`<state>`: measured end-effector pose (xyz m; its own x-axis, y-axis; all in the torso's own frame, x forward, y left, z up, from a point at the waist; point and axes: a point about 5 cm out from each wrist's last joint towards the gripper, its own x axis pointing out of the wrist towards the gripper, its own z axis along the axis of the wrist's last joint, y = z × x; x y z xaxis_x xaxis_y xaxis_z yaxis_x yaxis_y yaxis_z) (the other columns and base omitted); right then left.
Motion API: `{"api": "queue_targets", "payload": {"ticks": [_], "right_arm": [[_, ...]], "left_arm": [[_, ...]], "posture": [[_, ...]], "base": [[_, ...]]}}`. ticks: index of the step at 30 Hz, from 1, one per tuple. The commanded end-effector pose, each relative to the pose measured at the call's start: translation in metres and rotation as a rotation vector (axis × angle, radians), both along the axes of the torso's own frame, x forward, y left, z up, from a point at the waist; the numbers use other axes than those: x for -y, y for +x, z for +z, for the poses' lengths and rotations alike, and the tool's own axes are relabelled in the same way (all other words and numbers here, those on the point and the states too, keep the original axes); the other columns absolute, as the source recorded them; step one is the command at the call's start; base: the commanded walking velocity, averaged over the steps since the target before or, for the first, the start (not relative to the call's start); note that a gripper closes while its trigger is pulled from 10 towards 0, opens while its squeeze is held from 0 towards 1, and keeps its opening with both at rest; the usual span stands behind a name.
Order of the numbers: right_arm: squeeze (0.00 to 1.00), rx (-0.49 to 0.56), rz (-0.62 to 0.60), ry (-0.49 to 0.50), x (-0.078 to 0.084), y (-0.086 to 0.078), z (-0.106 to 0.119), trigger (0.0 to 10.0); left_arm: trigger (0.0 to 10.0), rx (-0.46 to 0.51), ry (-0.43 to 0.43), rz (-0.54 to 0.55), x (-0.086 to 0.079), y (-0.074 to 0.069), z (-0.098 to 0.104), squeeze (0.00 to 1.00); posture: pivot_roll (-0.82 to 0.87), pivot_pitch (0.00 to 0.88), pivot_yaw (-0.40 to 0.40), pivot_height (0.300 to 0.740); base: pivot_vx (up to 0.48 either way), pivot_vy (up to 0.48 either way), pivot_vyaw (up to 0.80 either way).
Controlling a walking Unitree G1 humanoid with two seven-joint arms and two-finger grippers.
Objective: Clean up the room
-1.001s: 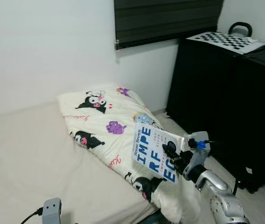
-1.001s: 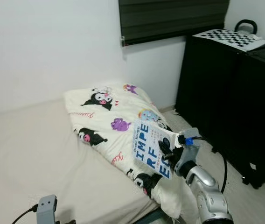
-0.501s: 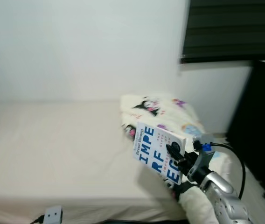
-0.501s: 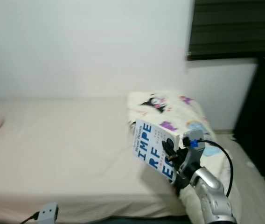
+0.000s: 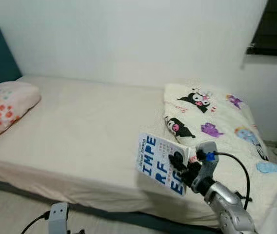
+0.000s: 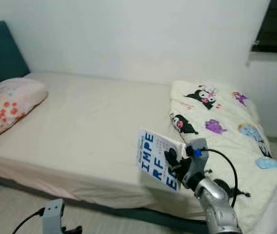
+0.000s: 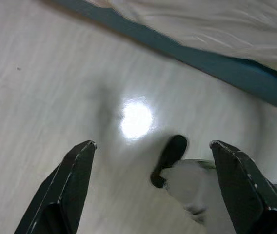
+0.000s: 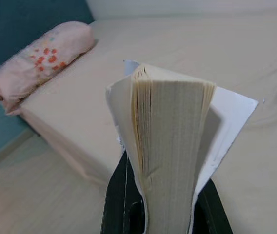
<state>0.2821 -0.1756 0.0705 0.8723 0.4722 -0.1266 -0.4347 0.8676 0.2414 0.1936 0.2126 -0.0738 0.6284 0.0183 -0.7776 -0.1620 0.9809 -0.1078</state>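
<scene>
1. Above the near edge of the bed (image 5: 80, 126): right gripper (image 5: 183, 166) pinching the book (image 5: 161, 163), cover out, long axis roughly level, tilted.
2. Over bare floor (image 7: 41, 97): left gripper (image 7: 153, 190), fingers spread.
3. At bed's ends: pillow (image 5: 4, 105), blanket (image 5: 216, 117); open mattress between.

The right arm (image 5: 228, 214) is built of rounded silver segments with a glossy metallic sheen, jointed by darker rings. At its wrist sits a small pale grey box (image 5: 207, 147) with a bright blue fitting on its side, and a thin black cable (image 5: 241, 168) loops out from there and curves back down toward the forearm. The right claw (image 5: 181, 165) is made of black parts; its fingers (image 8: 116, 204) are long, flat and matte black. The left claw (image 7: 153, 190) has two broad black fingers (image 7: 70, 187), wedge-shaped with squared tips and faintly glossy edges. Low down, a small grey block (image 5: 58, 214) of the left arm carries a black cable.
</scene>
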Motion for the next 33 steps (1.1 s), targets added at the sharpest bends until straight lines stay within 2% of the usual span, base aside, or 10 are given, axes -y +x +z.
{"api": "queue_targets", "payload": {"ticks": [1,2,5,10,11,16,22,26,27,33], "right_arm": [[0.0,-0.051,-0.041,-0.036,0.01,0.0,-0.016,10.0],[0.0,-0.051,-0.041,-0.036,0.01,0.0,-0.016,10.0],[0.0,-0.284,-0.134,-0.091,0.03,-0.022,-0.068,10.0],[0.0,-0.391,-0.137,-0.141,0.034,-0.042,-0.091,10.0],[0.0,-0.496,-0.13,-0.201,0.035,-0.067,-0.112,10.0],[0.0,-0.616,-0.123,-0.2,0.033,-0.1,-0.134,10.0],[0.0,-0.636,-0.062,-0.168,0.027,-0.113,-0.142,10.0],[0.0,-0.73,0.033,-0.389,0.032,-0.134,-0.156,10.0],[0.0,-0.79,0.047,-0.487,0.04,-0.148,-0.163,10.0],[0.0,-0.851,-0.005,-0.625,0.058,-0.166,-0.167,10.0]], "left_arm": [[10.0,-0.013,0.01,-0.002,0.002,-0.001,-0.001,0.0],[10.0,-0.013,0.01,-0.002,0.002,-0.001,-0.001,0.0],[10.0,-0.027,0.018,-0.004,0.005,-0.002,-0.002,0.0],[10.0,-0.025,0.015,-0.007,0.006,-0.001,-0.002,0.0],[10.0,-0.028,0.014,-0.015,0.006,-0.002,-0.003,0.0],[10.0,-0.044,0.011,-0.019,0.005,-0.006,-0.005,0.0],[10.0,-0.055,0.006,-0.02,0.005,-0.011,-0.007,0.0],[10.0,-0.06,0.006,-0.031,0.006,-0.011,-0.007,0.0],[10.0,-0.058,0.003,-0.038,0.007,-0.011,-0.007,0.0],[10.0,-0.051,-0.004,-0.047,0.009,-0.01,-0.007,0.0]], "posture": [[-0.05,0.0,-0.006,0.727],[-0.05,0.0,-0.006,0.727],[-0.04,0.0,-0.012,0.727],[-0.04,0.0,-0.013,0.727],[-0.04,0.0,-0.012,0.727],[-0.04,0.0,-0.008,0.727],[-0.05,0.0,-0.003,0.727],[-0.05,0.0,-0.011,0.727],[-0.04,0.0,-0.015,0.727],[-0.04,0.0,-0.023,0.727]], "base": [[0.0,0.0,0.74],[0.0,0.0,0.74],[0.0,0.0,0.74],[0.0,0.0,0.74],[0.0,0.0,0.74],[0.0,0.0,0.74],[0.0,0.0,0.74],[0.0,0.0,0.74],[0.0,0.0,0.74],[0.13,0.0,0.74]]}}
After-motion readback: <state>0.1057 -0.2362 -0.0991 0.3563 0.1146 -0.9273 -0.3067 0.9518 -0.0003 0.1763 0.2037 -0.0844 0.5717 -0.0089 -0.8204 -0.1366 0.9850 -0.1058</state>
